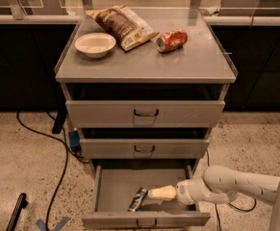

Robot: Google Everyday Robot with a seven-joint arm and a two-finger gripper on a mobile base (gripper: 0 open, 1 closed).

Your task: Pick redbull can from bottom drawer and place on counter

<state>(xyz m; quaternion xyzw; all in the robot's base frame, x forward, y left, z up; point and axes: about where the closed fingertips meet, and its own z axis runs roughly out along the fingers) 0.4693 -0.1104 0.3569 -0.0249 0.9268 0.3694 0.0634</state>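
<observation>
The redbull can (137,199) lies on its side on the floor of the open bottom drawer (111,186), near the front middle. My gripper (152,194) reaches in from the right on a white arm, its pale tip just right of the can and almost touching it. The counter (187,64) is the grey cabinet top above the three drawers.
On the counter lie a white bowl (95,44), a chip bag (121,25) and a red soda can (171,40) on its side. Black cables (57,143) trail over the speckled floor at the left. Dark cupboards stand behind the cabinet.
</observation>
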